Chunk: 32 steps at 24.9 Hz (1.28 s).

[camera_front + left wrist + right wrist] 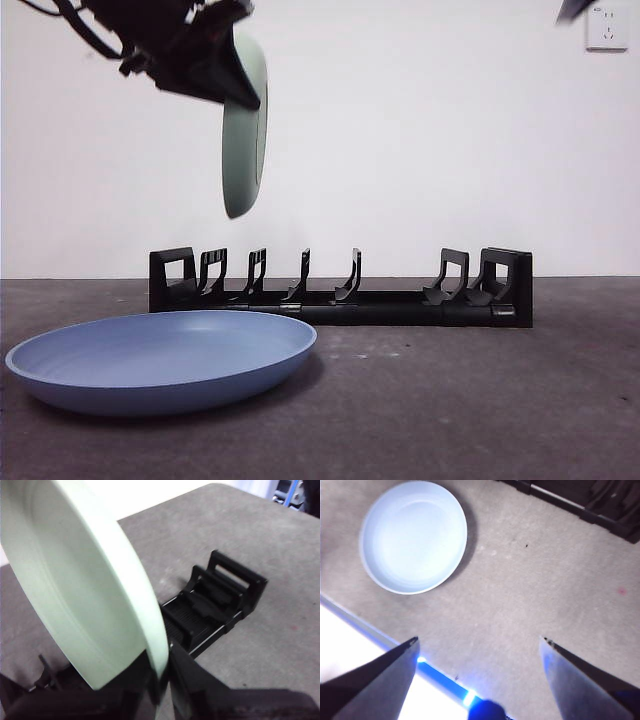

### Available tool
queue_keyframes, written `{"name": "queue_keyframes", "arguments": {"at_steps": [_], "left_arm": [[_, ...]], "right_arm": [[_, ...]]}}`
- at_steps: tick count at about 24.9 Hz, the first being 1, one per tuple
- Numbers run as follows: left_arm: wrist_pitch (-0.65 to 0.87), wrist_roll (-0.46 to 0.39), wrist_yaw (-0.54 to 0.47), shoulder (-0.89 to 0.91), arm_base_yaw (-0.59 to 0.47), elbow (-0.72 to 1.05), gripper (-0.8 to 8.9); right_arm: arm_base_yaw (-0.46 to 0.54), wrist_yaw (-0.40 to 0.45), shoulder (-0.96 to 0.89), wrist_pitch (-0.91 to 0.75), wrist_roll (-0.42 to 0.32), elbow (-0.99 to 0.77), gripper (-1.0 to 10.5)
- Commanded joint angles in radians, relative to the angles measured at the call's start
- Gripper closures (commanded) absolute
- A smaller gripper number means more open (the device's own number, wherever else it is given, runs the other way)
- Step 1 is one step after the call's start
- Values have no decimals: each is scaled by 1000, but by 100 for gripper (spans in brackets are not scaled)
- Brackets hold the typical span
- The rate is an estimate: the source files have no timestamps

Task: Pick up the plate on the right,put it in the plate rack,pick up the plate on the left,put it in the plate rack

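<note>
Two plates, green (244, 135) and blue (165, 358); one plate rack (340, 290).

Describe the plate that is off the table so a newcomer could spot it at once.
Find the plate rack, long, low and black, across the table. Above its end, the left claw grips a pale green plate by its rim, on edge in the air. The other plate is blue and lies flat on the table.
</note>
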State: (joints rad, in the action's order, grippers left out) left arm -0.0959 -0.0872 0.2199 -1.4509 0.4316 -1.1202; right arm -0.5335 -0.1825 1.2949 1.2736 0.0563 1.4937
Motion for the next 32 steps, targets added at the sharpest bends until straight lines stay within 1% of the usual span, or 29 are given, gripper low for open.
{"name": "queue_keyframes", "arguments": {"at_steps": [1,2,5,8,14,23,31,32], "left_arm": [[20,-4,3,-45,-14,-2,822],[26,-5,19,-60,-19,-2,822],[42,-11,23,-100,-27,-2,822],[46,-23,23,-129,-27,-2,822],[54,-22,23,-188,-28,-2,822],[30,-22,-37,-203,-29,-2,822],[-11,-34,-29,-202,-32,-2,800],[-12,-37,-29,-202,-32,-2,766]], "right_arm": [[-15,-1,-4,-54,20,-81,539],[-19,-1,-4,-76,24,-106,539],[-24,-1,-4,-117,32,-155,539],[-25,-1,-4,-139,43,-169,539],[-25,-1,-4,-152,42,-174,539],[-25,0,-4,-153,41,-175,539],[-24,0,-4,-164,38,-175,539],[-24,0,-4,-165,38,-175,539]]}}
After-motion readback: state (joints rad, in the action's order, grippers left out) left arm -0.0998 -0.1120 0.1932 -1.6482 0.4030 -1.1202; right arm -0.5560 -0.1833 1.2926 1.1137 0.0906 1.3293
